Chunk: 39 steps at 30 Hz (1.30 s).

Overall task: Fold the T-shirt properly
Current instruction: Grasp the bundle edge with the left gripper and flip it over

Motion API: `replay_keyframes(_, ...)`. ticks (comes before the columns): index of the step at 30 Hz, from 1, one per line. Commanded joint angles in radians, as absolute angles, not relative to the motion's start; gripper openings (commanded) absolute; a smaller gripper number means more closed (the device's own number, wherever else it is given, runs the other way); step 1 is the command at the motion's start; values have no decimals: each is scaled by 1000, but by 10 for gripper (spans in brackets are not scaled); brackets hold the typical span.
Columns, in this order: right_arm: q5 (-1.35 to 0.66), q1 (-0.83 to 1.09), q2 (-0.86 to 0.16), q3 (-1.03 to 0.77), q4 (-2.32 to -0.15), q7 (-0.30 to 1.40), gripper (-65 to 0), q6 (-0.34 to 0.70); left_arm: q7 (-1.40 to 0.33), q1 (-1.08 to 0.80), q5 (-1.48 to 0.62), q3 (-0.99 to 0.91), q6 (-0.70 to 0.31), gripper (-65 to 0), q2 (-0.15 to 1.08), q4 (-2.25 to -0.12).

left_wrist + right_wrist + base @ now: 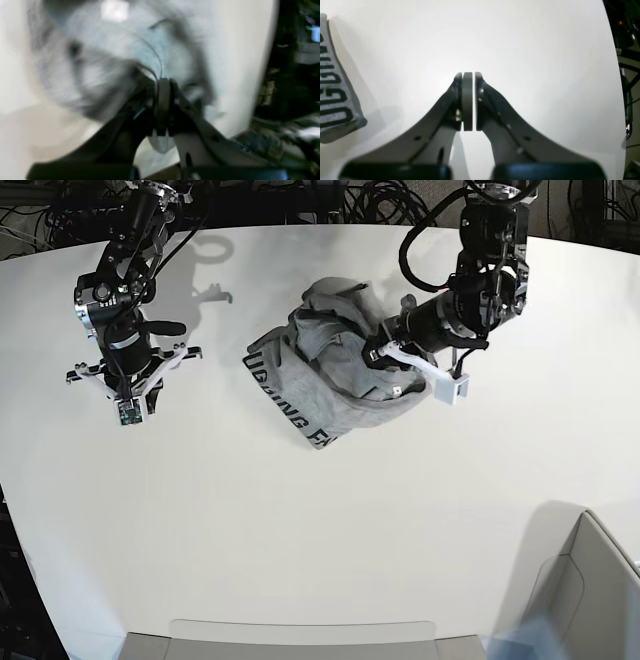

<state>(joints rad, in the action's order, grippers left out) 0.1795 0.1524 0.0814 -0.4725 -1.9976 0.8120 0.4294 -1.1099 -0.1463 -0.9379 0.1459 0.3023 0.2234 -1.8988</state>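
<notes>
Fabric fills your left wrist view: the T-shirt [112, 57], soft heather-grey cotton, sits bunched just above centre of the base frame on the white table [300, 540]. Your left gripper [163, 86] is clamped shut on a fold at the shirt's right edge. Your right gripper [468, 77], at upper left, is closed and holds nothing. Black block lettering runs along the shirt's lower-left edge.
</notes>
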Motion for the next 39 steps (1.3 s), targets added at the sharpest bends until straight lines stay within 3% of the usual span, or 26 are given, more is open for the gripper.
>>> replay_keyframes(1, 168, 139, 82, -458, -2014, 788, -628, 427, -1118, -137, -935, 143, 309, -650, 231, -1850)
replay_keyframes(5, 168, 143, 77, -444, -2014, 788, -628, 427, -1119, -136, -932, 143, 309, -635, 242, -1751)
replay_keyframes(13, 168, 139, 82, -444, -2014, 788, -627, 427, -1139, -145, -938, 142, 315, -421, 266, -1850)
replay_keyframes(17, 168, 139, 81, -444, -2014, 788, -626, 427, -1237, -137, -938, 137, 318, -369, 262, -1934)
replay_keyframes(20, 168, 139, 79, -444, -2014, 788, -585, 427, -1283, -136, -935, 134, 320, -369, 263, -1965)
replay_keyframes(25, 166, 137, 76, -444, -2017, 785, -465, 427, -1285, -139, -934, 33, 320, -371, 263, -1969)
replay_keyframes(31, 163, 136, 74, -446, -2022, 783, -462, 427, -1296, -145, -940, -193, 315, -445, 260, -1971)
replay_keyframes(34, 163, 120, 73, -444, -2022, 783, -506, 435, -1296, -160, -986, -173, 312, -510, 260, -1997)
replay_keyframes(38, 163, 84, 74, -446, -2020, 783, -650, 512, -1283, -163, -1082, 44, 312, -640, 260, -2011)
replay_keyframes(39, 163, 76, 76, -446, -2017, 785, -650, 526, -1282, -154, -1081, 99, 312, -650, 260, -2008)
